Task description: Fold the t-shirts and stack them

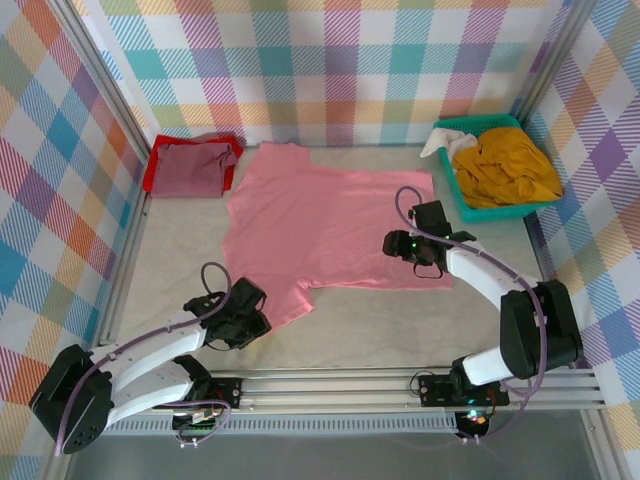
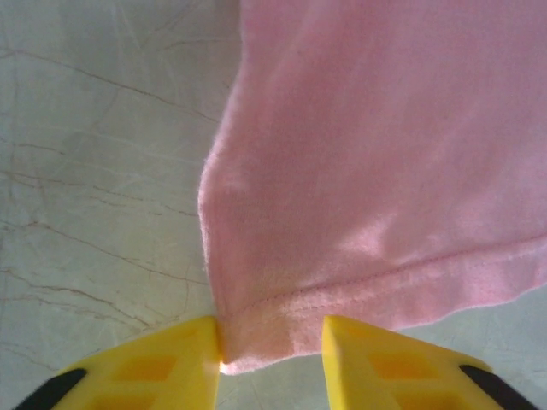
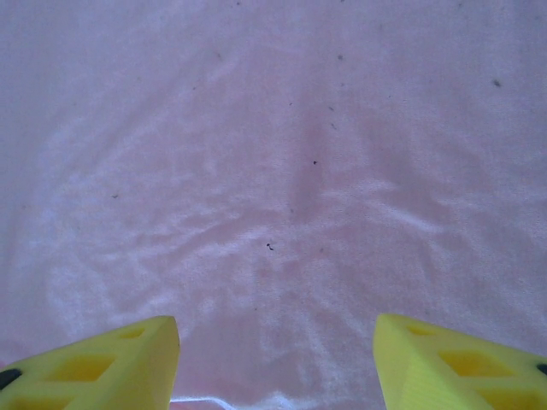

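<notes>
right gripper (image 3: pixel 275 363): fingertips apart | salmon-pink t-shirt (image 3: pixel 273 154): beneath, lightly wrinkled (few dark specks)

Top cam: high behind table (image 1: pixel 180 240) near edge, looks down twd 12 o'clock, far. L wrist cam: v. close over pink t-shirt (image 1: pixel 330 220) corner at 7 o'clock; R wrist cam: close over same shirt, 4 o'clock.

Free room and obstacles. The pink shirt (image 1: pixel 320 220) covers the centre. Bare table (image 1: pixel 400 325) runs along the near side and up the left side. Folded shirts (image 1: pixel 190 165) fill the far left corner. A basket (image 1: pixel 485 212) stands far right, close to the wall (image 1: pixel 600 150). Between them lies a narrow bare strip at the far edge.
</notes>
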Available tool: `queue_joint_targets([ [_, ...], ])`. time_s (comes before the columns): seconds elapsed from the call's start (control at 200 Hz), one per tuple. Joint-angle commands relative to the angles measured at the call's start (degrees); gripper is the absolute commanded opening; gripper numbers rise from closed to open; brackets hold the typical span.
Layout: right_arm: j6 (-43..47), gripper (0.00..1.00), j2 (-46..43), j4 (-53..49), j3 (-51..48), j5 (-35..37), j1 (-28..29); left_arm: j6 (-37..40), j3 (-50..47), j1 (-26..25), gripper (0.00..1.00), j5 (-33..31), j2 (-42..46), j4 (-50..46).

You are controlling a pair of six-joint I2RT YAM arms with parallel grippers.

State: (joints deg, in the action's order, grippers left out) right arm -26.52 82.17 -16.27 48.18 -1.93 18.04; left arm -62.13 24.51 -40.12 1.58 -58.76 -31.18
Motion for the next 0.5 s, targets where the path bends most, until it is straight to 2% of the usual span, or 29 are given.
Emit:
queue_joint_targets([
  [0.0,-0.81,0.62,-1.37,0.65,-1.57,1.19,0.41,0.14,-0.27,-0.72,0.19,-1.08,-0.65,0.48],
  [0.06,-0.88,0.62,-2.69,0.33,-2.33,2.03,0.39,0.51,-0.17,-0.62,0.08,-1.86,-0.76,-0.33],
  [0.155,-2.02,0.68,-5.28,-1.52,-3.52,5.42,0.33,0.82,0.85,-0.69,0.00,-3.61,-0.24,-2.35],
  [0.225,-4.64,0.70,-7.16,-6.35,-3.61,9.03,-1.36,0.93,2.29,-0.68,0.00,-6.03,0.93,-5.56],
  [0.385,-7.80,0.70,-11.07,-9.56,-8.08,-1.09,-16.56,0.05,2.21,-0.55,0.00,-10.66,5.73,-8.58],
  [0.495,-6.75,0.70,-10.89,-12.44,-8.95,-4.93,-24.13,-0.66,1.11,-0.57,0.00,-11.41,7.51,-7.75],
])
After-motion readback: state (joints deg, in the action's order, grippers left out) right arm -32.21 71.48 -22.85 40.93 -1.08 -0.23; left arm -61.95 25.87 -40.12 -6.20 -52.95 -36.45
